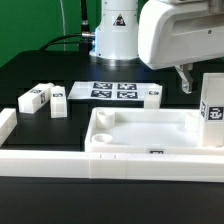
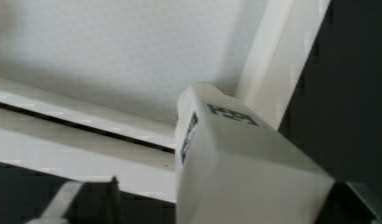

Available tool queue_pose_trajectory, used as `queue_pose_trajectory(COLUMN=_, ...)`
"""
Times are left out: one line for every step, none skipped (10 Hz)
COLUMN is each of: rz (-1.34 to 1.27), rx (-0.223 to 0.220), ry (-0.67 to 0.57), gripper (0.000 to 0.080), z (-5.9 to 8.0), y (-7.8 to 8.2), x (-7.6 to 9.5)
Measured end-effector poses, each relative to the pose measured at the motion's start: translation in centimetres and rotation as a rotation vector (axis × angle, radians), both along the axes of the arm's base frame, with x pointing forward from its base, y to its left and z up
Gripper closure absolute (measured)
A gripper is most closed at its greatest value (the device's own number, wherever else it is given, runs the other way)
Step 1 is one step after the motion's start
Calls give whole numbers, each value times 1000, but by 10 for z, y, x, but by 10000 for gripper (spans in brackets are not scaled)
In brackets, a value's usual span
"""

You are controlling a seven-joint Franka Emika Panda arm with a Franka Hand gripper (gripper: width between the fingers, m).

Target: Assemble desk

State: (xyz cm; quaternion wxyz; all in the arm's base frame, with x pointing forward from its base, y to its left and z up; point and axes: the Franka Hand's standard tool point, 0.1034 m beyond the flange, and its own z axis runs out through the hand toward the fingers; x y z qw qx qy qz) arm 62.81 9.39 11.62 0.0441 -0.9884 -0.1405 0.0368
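The white desk top [image 1: 150, 150], a rimmed tray with round corner sockets, lies in the middle foreground. One square tag-marked leg [image 1: 212, 108] stands upright at its right end, directly under my gripper [image 1: 203, 82]. A grey finger [image 1: 185, 80] hangs just to the exterior view's left of the leg's upper end; the other finger is hidden. In the wrist view this leg [image 2: 241, 160] fills the space between the jaws of my gripper [image 2: 214, 208]. A dark gap shows between it and the one visible finger [image 2: 60, 203]. Two more legs [image 1: 35, 97] [image 1: 58, 100] lie at the left.
The marker board [image 1: 113, 90] lies flat behind the tray, with another leg [image 1: 150, 95] at its right end. A long white rail [image 1: 60, 165] runs along the front and a short one [image 1: 6, 125] stands at the left. The arm's base [image 1: 115, 30] stands at the back.
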Motion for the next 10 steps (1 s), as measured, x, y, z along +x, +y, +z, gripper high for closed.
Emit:
queue_pose_trajectory(rz=-23, rx=-2, ry=2, gripper=498, z=0, y=0, x=0)
queue_pose_trajectory(rz=-22, rx=-2, ry=2, gripper=509, z=0, y=0, x=0)
queue_pose_trajectory(rz=-44, rx=-3, ry=3, gripper=509, z=0, y=0, x=0)
queue_pose_trajectory(rz=-146, rx=-11, ry=12, gripper=509, z=0, y=1, x=0)
queue_pose_trajectory(rz=-216, rx=-17, ry=17, gripper=509, z=0, y=1, x=0)
queue_pose_trajectory(rz=-302, rx=-17, ry=21, gripper=509, z=0, y=2, x=0)
queue_pose_trajectory(rz=-401, rx=-10, ry=17, gripper=509, z=0, y=2, x=1)
queue_pose_trajectory(rz=-504, rx=-7, ry=23, gripper=509, z=0, y=3, x=0)
queue_pose_trajectory(rz=-565, rx=-12, ry=28, gripper=509, z=0, y=2, x=0)
queue_pose_trajectory(rz=-650, rx=-18, ry=27, gripper=509, z=-1, y=-1, x=1)
